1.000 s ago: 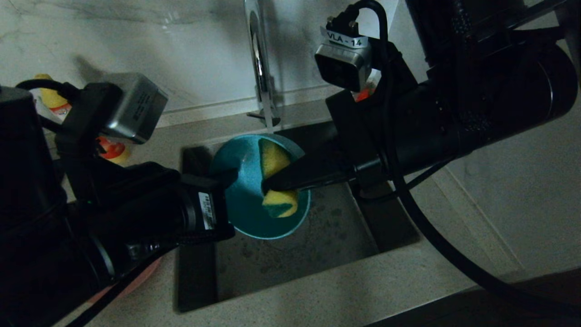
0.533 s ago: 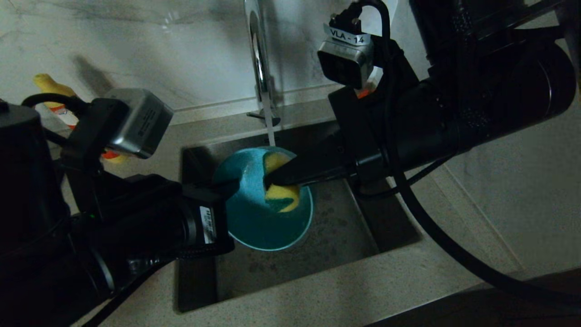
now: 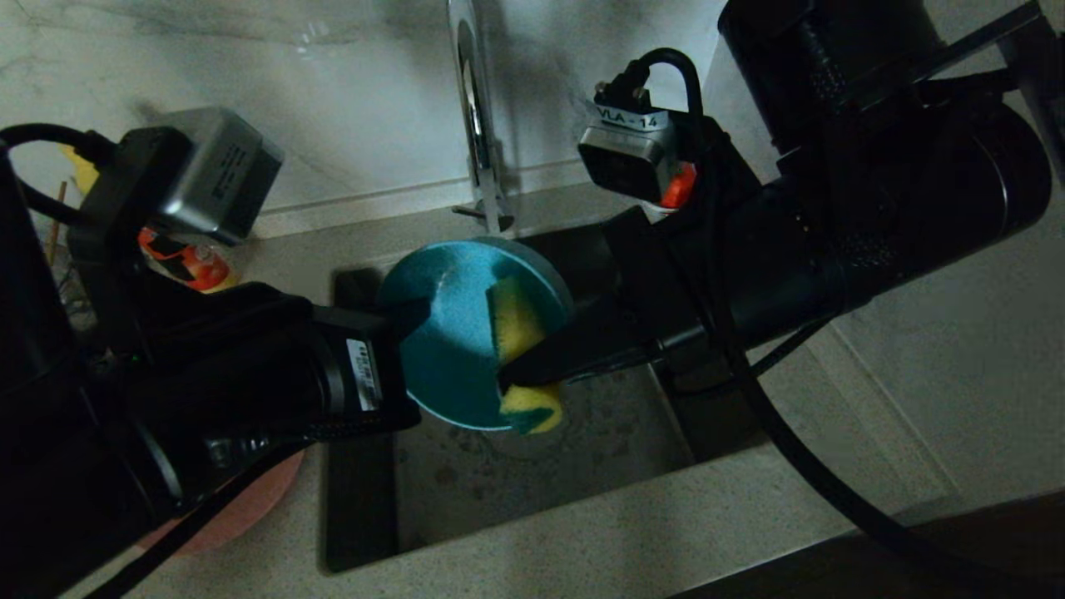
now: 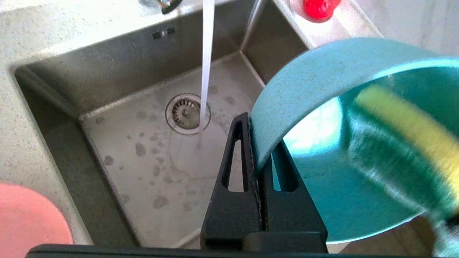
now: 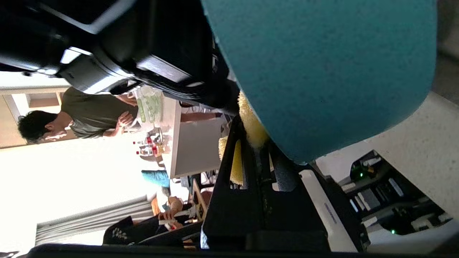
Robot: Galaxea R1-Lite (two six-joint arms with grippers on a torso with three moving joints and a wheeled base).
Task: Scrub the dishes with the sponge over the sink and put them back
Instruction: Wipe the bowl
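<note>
Mid-scrub: left gripper (image 4: 259, 172) clamped on the teal bowl (image 3: 466, 333) rim over the sink (image 3: 582, 466), right gripper (image 3: 509, 378) pinching the sponge (image 3: 524, 366) at the bowl's 4 o'clock. Next, I'd judge: sweep the rest, then rinse under the faucet stream (image 4: 206, 64).

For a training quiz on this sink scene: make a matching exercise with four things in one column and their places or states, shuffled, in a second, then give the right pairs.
Things
1. round teal-blue bowl
2. rectangular yellow foam sponge with dark green scouring layer
3. matte pink plate
4. tall chrome faucet

Places or states
A. running water into the dark steel sink
B. lying on the counter beside the sink
C. rim clamped in the left gripper, tilted over the sink
D. clamped in the right gripper, pressed into the bowl

Pairs: 1-C, 2-D, 3-B, 4-A
</note>
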